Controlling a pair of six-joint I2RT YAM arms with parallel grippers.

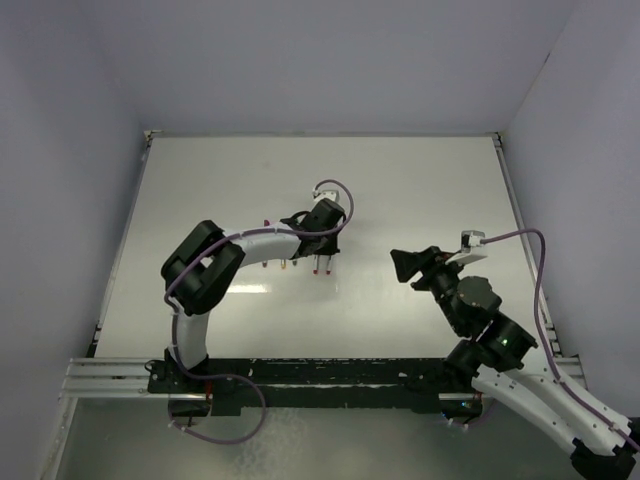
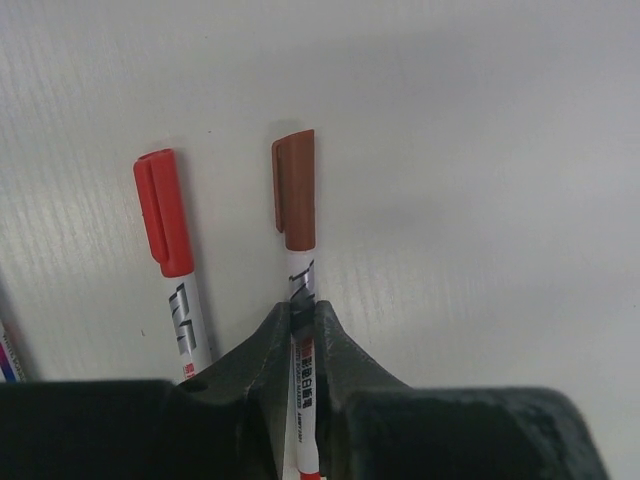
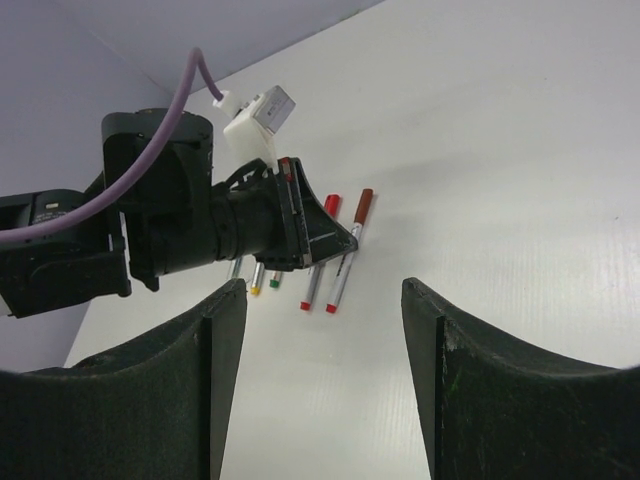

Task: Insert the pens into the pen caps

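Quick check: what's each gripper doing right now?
Left gripper: closed on the brown-capped pen.
Right gripper: open, holding nothing.

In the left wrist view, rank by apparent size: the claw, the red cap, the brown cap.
1. Left claw, though nearness to the camera inflates it.
2. Red cap and brown cap: alike, unranked.

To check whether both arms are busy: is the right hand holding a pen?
No, the right hand is open and empty; the pens that show in its gap are farther off.
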